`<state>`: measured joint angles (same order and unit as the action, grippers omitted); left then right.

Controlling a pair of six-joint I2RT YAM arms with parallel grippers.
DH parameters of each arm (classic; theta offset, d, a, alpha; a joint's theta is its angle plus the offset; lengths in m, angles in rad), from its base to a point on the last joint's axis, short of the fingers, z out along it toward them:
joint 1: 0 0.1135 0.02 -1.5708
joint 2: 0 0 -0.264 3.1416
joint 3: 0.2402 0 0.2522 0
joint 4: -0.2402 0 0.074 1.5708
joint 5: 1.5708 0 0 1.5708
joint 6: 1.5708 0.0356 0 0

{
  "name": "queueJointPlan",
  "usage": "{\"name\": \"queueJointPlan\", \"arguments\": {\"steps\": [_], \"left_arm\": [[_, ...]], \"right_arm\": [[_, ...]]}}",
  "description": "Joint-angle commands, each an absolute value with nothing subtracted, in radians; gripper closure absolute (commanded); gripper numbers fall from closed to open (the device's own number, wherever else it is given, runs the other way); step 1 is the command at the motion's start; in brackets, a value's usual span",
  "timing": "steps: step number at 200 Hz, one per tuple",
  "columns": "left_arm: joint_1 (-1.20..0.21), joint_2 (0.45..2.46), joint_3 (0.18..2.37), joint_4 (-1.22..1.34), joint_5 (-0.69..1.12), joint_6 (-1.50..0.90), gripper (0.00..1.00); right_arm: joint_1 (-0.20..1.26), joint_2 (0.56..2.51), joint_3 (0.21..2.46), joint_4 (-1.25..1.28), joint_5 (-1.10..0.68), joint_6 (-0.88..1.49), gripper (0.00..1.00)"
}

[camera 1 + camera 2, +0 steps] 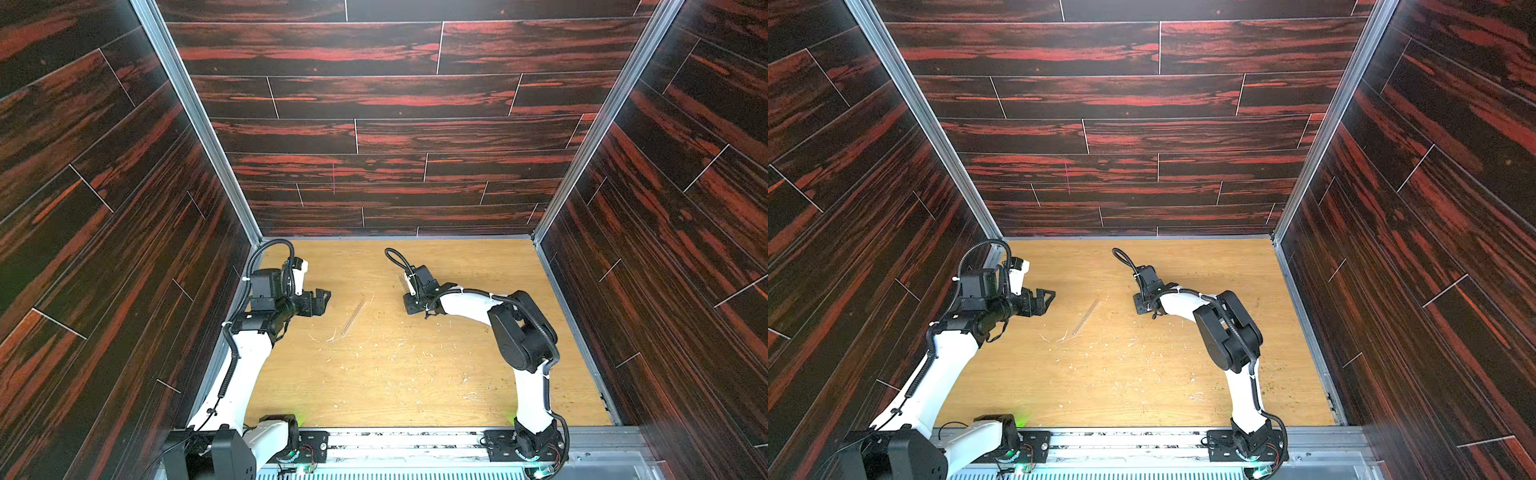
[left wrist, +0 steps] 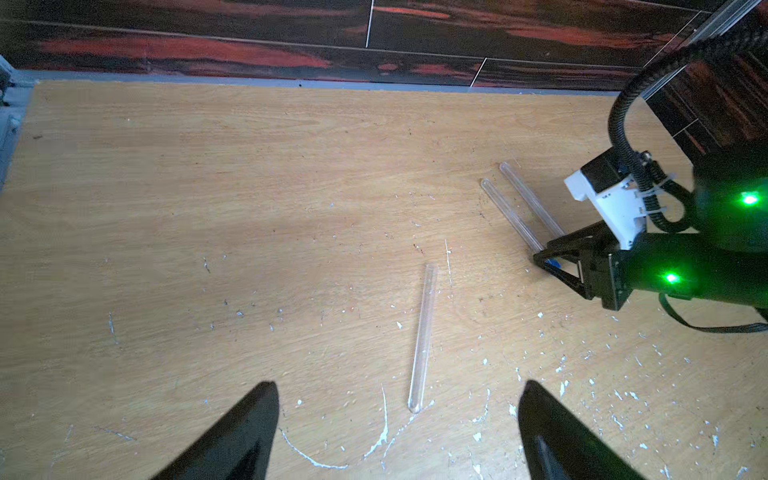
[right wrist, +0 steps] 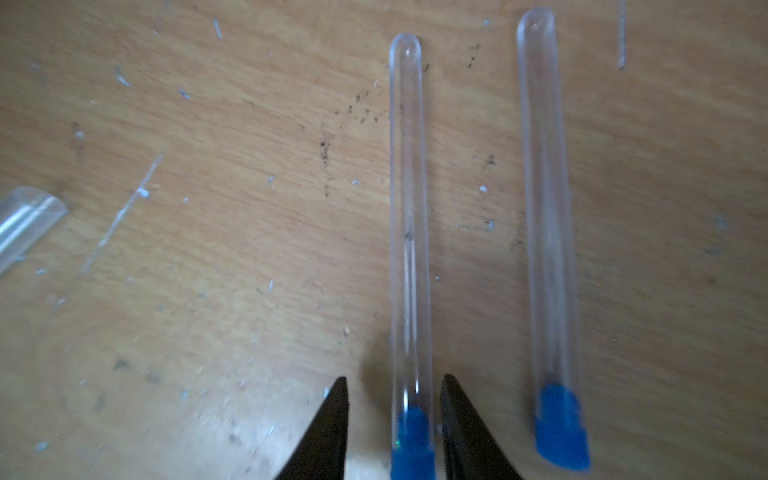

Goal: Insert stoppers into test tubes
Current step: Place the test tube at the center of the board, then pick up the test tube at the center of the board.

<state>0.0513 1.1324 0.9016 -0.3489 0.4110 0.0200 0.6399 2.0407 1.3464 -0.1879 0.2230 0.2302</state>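
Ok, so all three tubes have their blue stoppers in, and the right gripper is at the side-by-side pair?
No, only two do: the tube at the right gripper and its neighbour. The left wrist view shows the third tube lying alone, its end open. The gripper part is right.

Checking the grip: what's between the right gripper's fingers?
A clear test tube, its blue stopper end lying between the fingers; the right wrist view shows it.
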Motion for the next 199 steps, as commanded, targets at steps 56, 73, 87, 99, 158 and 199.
{"name": "queueJointPlan", "arguments": {"steps": [56, 73, 87, 99, 158, 199], "left_arm": [[0.025, 1.168, 0.963, -0.408, 0.387, 0.098, 0.07], [0.018, 1.180, 0.983, -0.429, 0.388, 0.103, 0.07], [0.010, 1.188, 0.975, -0.417, 0.377, 0.114, 0.07], [-0.001, 1.197, 0.971, -0.406, 0.370, 0.125, 0.07], [-0.056, 1.225, 0.994, -0.447, 0.334, 0.175, 0.07], [-0.110, 1.245, 1.005, -0.480, 0.283, 0.242, 0.07]], "right_arm": [[0.603, 1.617, 1.159, -0.209, 0.244, 0.197, 0.50], [0.580, 1.527, 1.102, -0.208, 0.230, 0.186, 0.40], [0.555, 1.460, 1.060, -0.203, 0.217, 0.181, 0.35], [0.527, 1.413, 1.032, -0.213, 0.205, 0.180, 0.34], [0.428, 1.193, 0.925, -0.264, 0.201, 0.149, 0.25], [0.357, 1.042, 0.833, -0.250, 0.194, 0.108, 0.22]]}}
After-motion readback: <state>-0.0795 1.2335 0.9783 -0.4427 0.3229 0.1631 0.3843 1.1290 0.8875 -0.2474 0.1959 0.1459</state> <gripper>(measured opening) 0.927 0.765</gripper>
